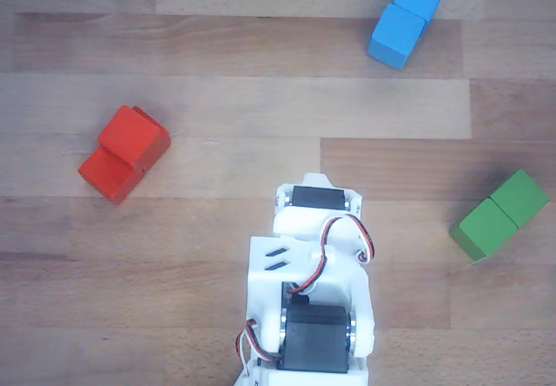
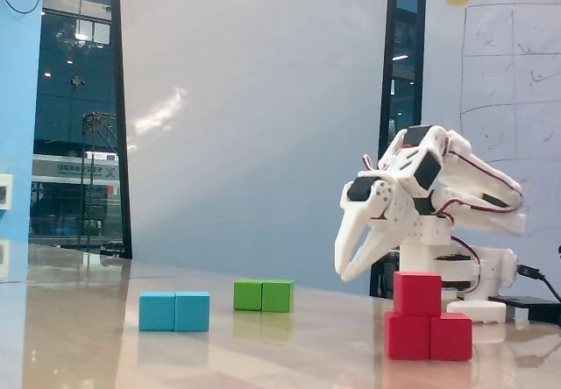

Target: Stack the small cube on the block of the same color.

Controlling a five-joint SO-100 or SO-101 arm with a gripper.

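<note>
Blue two-cube block (image 2: 174, 311), green two-cube block (image 2: 263, 295) beyond it, well apart, on the wooden table (image 1: 217, 99), whiteboard (image 2: 513, 100) behind

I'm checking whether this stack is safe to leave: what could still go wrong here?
The small cube sits on the left half of the block, so a bump could tip it off. The gripper hangs empty, fully shut, just up and left of the cube; a sweep toward it might clip the stack. In the other view, the arm lies near the stack.
</note>
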